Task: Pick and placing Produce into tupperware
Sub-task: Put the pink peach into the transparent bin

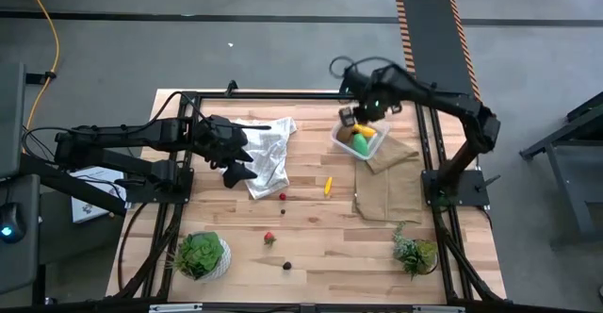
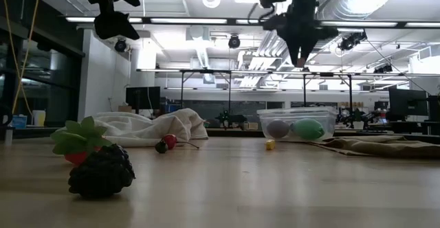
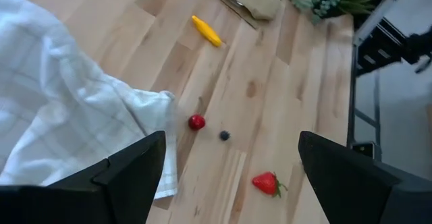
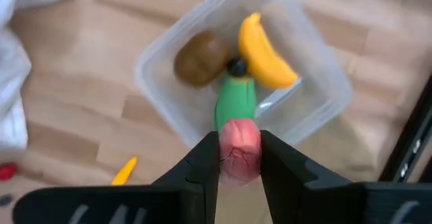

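Right wrist view: right hand (image 4: 239,158) pinches a pink rounded piece (image 4: 240,150) between its fingers, hanging above the clear tupperware (image 4: 317,109). Inside the tupperware lie a yellow banana (image 4: 263,52), brown kiwi ball (image 4: 201,57), green oval (image 4: 235,99) and a small dark berry (image 4: 236,67). Tupperware sits on the surface (image 1: 311,233) at the brown cloth (image 1: 391,186) edge. Left hand (image 3: 226,166) is spread wide over the white checked cloth (image 3: 61,109). Loose on the surface: orange-yellow piece (image 3: 206,30), red berry (image 3: 196,122), dark berry (image 3: 224,135), strawberry (image 3: 266,182).
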